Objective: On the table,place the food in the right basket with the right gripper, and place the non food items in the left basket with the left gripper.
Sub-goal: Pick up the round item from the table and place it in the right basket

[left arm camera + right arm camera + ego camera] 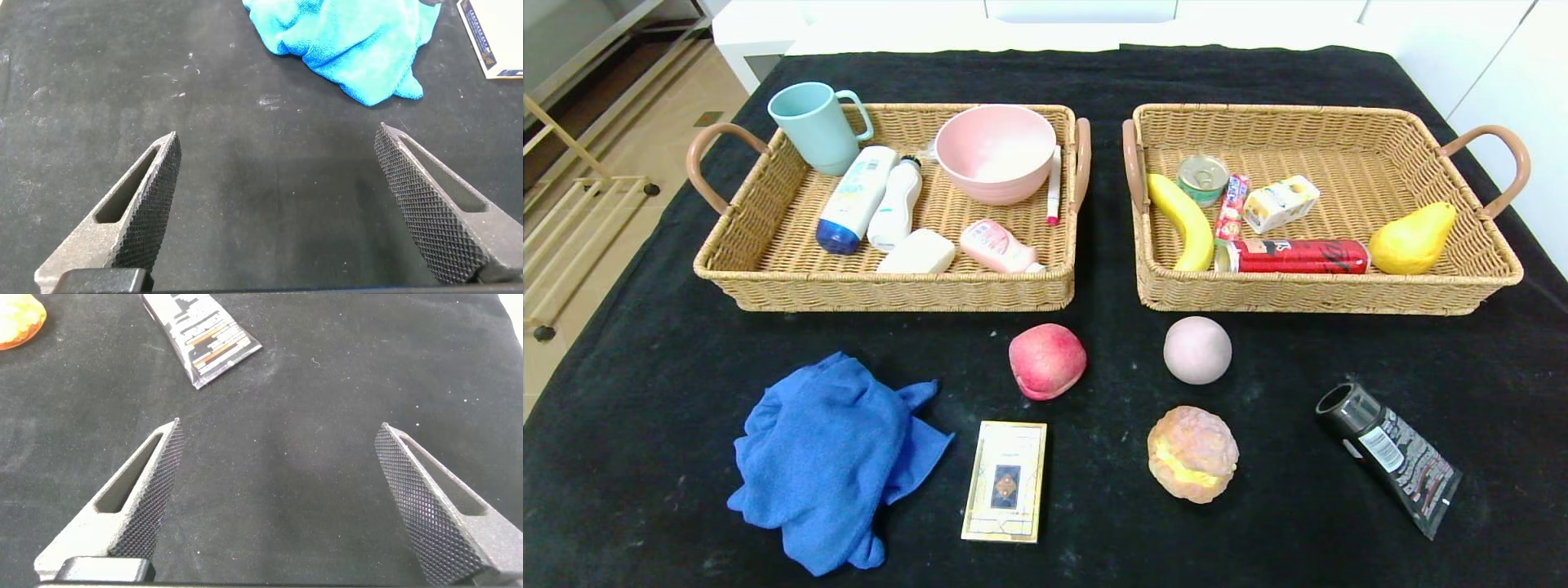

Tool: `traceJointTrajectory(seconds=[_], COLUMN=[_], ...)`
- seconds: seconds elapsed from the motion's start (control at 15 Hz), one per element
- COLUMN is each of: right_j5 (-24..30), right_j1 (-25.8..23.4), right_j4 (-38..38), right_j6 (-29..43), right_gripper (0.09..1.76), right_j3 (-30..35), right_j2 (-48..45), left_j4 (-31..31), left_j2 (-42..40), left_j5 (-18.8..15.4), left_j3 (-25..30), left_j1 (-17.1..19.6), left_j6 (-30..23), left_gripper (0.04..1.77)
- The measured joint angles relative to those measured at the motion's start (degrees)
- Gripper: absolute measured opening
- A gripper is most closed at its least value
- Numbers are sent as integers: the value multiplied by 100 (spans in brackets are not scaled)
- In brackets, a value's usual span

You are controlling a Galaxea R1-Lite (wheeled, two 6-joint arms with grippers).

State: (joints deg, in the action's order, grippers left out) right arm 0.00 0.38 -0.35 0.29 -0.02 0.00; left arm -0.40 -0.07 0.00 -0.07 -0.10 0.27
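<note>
Blue cloth (829, 457) on table | left claw (278, 204) spread, empty | right claw (278, 498) spread, empty

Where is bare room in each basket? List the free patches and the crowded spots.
Left basket: bare weave at its near-left corner, beside the blue-capped bottle; crowded from the cup to the pink bowl. Right basket: bare across the far right, behind the pear; crowded around the banana and red can.

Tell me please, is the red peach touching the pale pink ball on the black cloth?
Apart: the head view shows bare black cloth between the red peach and the pale pink ball.
</note>
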Motion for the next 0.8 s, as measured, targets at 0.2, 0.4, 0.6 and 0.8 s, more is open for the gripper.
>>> traceJointTrajectory(seconds=[0.2, 0.4, 0.6, 0.8], right_j5=[-5, -104, -77, 276], right_j1=[2, -11, -16, 24], right_j4=[13, 40, 197, 263], right_j6=[20, 127, 378, 519], right_gripper=[171, 171, 171, 171], right_j3=[0, -7, -377, -1154], right_j2=[0, 0, 112, 683], left_j4=[-30, -30, 76, 87], left_j2=[0, 0, 145, 716], left_j5=[0, -16, -357, -912], left_j3=[7, -9, -675, -1293], left_j1=[0, 0, 0, -39], left_j6=[-5, -20, -332, -438], left_gripper=[172, 172, 172, 172])
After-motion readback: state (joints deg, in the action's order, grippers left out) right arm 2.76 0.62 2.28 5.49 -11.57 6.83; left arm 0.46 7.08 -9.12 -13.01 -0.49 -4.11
